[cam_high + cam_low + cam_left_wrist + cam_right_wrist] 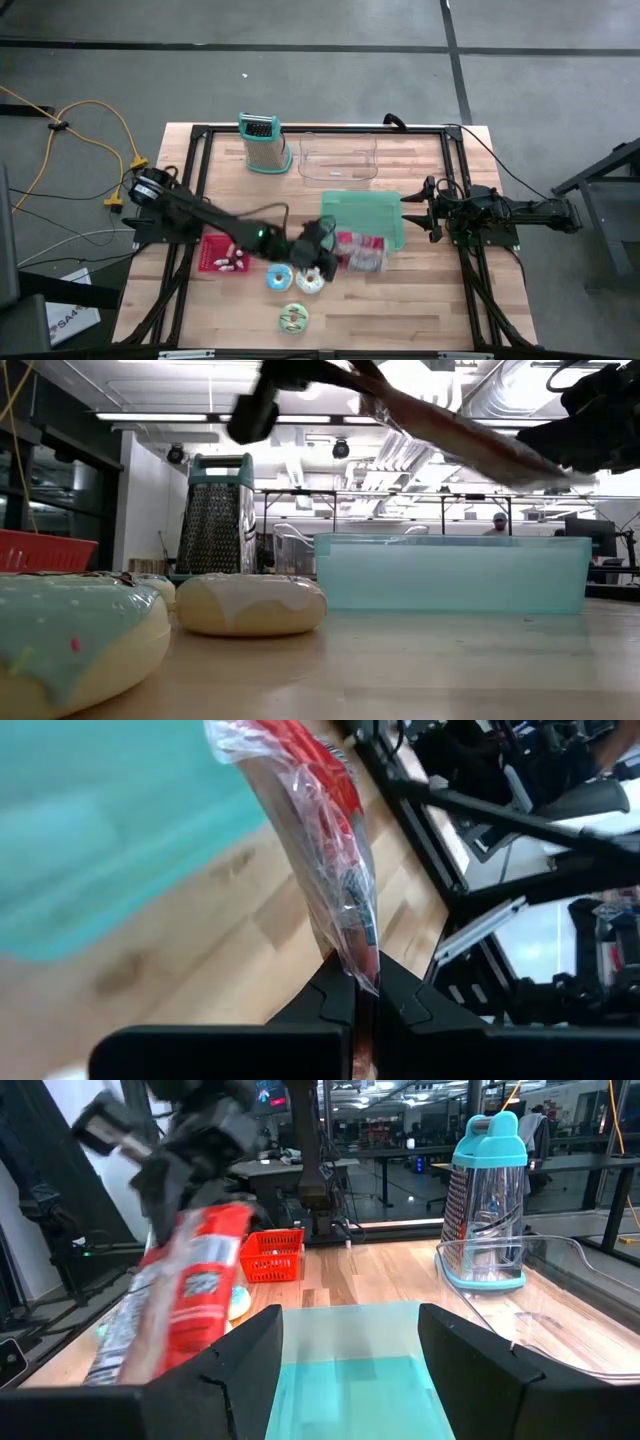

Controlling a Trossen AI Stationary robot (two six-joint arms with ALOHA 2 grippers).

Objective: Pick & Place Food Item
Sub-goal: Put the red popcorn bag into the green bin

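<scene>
The food item is a clear plastic pack with red and white print (pixel 362 250) (pixel 320 840) (pixel 190 1295). It hangs in the air at the near edge of the teal bin (pixel 370 212) (pixel 450 575), above the bin's rim height in the low view. My left gripper (pixel 330 250) (pixel 365 982) is shut on the pack, reaching in from the table's left. My right gripper (pixel 432 212) (pixel 350 1370) waits open at the table's right side, facing the bin with nothing between its fingers. My left gripper pinches the pack's crinkled plastic end (pixel 362 960) between its two fingers. The fingers come from the table's left, slanting a little downward. The pack sticks out lengthwise beyond the fingertips toward the teal bin and is lifted clear of the table.
A metal grater with teal trim (pixel 262 143) and a clear container (pixel 338 158) stand at the far edge. A red basket (pixel 222 252) sits at the left. Three frosted doughnuts (pixel 279 277) (pixel 310 282) (pixel 293 318) lie near the front edge.
</scene>
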